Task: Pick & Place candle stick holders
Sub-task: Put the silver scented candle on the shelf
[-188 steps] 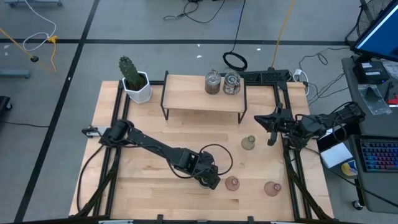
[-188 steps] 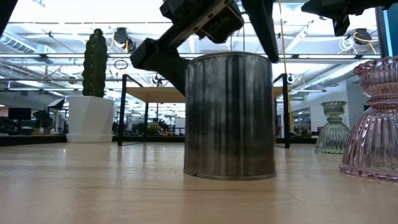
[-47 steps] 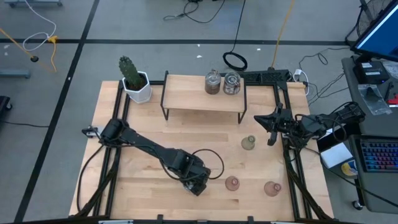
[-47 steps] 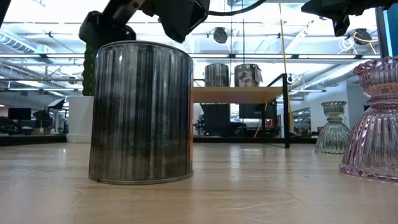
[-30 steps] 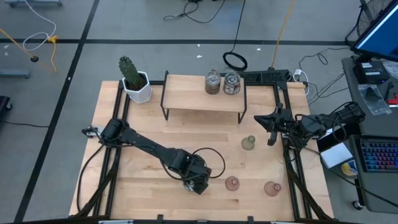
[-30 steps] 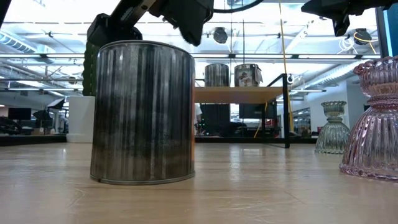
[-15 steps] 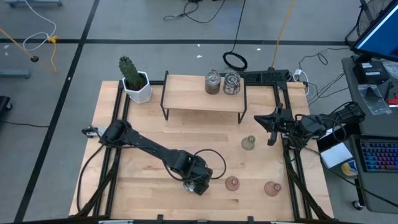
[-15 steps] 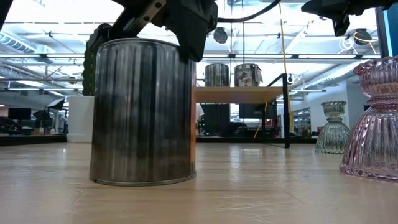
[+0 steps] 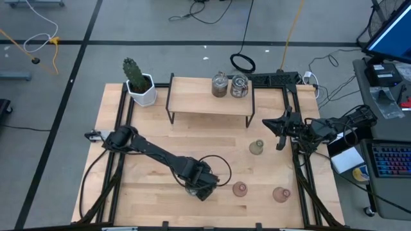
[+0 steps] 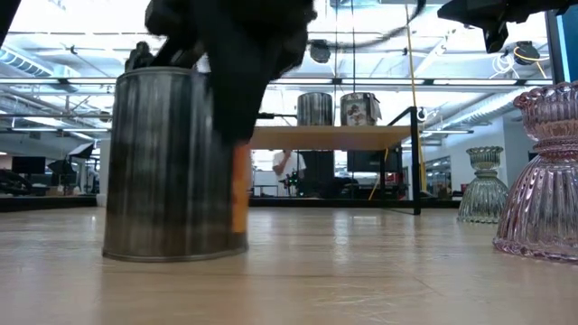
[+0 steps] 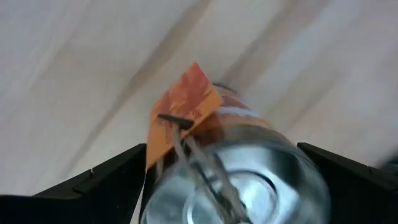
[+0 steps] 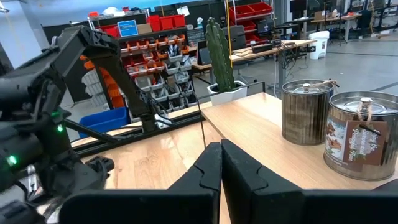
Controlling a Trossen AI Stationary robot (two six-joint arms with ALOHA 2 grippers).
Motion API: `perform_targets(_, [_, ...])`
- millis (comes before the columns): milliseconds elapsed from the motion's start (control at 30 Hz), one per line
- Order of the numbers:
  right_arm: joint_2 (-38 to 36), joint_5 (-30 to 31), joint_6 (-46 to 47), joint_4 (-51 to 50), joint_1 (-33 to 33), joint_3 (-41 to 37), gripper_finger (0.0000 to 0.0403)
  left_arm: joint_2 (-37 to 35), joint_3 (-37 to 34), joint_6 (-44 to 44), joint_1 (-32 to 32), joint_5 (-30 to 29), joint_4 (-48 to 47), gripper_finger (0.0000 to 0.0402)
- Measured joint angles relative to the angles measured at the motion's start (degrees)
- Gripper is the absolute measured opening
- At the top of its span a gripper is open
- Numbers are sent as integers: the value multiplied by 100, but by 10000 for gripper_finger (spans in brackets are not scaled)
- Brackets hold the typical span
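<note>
Your left end effector (image 9: 194,187) was down at the near middle of the worktop (image 9: 154,131), its fingers (image 11: 106,174) spread wide on either side of a round silvery candle stick holder (image 10: 172,167). From the left wrist camera you looked down onto that holder's shiny metal top, with an orange tag (image 11: 180,115) and a thin wire across it, one dark finger to each side. Whether the fingers actually touched its wall could not be told. In the low view the holder stood upright on the wood, and the dark mass of your left arm covered its top and part of its side.

Your right end effector (image 9: 280,133) waited at the right edge of the worktop, fingers pressed together, holding nothing.

Two more silvery holders (image 9: 229,86) stood side by side on the raised wooden shelf (image 9: 192,102) at the far side. Through the right wrist camera you saw them close together, the nearer one carrying a paper tag.

The pale green glass holder (image 9: 256,147) stood on the worktop in front of the shelf's right end, near your right end effector. The two pink glass holders sat near the front edge: one (image 9: 239,188) just to the right of your left end effector, the other (image 9: 280,194) farther right, toward the corner. All three were upright.

The cactus in its white pot (image 9: 139,82) stood at the far left corner, just beside the shelf's left end.
</note>
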Motion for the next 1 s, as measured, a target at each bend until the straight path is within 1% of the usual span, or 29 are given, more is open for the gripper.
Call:
perform_targets(100, [2,0,-1,0,1,0,0,88,-18,5,9,17,-122,399])
perform_targets(233, [2,-1,-1,-2,0,0,0,209,1,-13,42,170,-94,399])
perform_targets(333, [2,0,0,0,1,0,0,214,-7,-44,62,168,-71,398])
perform_targets(400, [1,-1,-1,0,1,0,0,198,-2,-41,75,170,-60,390])
perform_targets(533, [1,1,-2,0,-1,0,0,191,4,1,76,172,-42,355])
perform_targets(800, [2,0,0,0,-1,0,0,190,4,-52,97,257,-43,355])
perform_targets(1000, [1,0,0,0,0,0,0,190,4,-135,136,211,-44,355])
